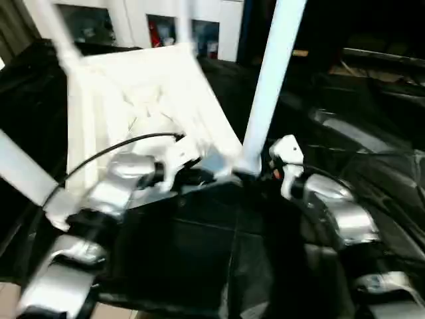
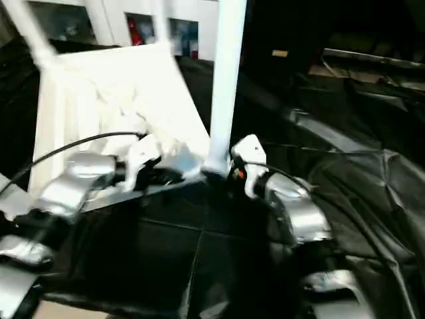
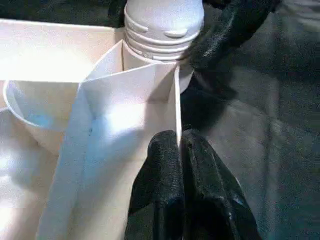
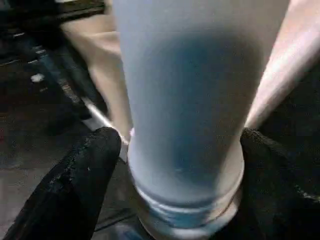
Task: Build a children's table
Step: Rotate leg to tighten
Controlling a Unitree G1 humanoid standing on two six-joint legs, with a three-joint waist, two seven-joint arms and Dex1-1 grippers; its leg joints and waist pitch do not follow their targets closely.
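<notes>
Upturned white plastic rectangular tabletop [image 1: 133, 106] on black-draped counter [image 1: 219, 252]. Left gripper [image 3: 178, 150] clenched on its thin rib; right gripper [image 4: 175, 165] straddling upright white tube leg [image 1: 269, 86] at near-right socket, grip uncertain. Risk: leg tilting, jamming crooked.

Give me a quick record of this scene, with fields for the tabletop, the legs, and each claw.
tabletop: white tabletop, underside up on the black-draped table
legs: near leg stands upright in a corner socket; others stick out at other corners
left claw: left claw shut on a thin rib of the tabletop
right claw: right claw around the near leg's base, fingers beside the tube
</notes>
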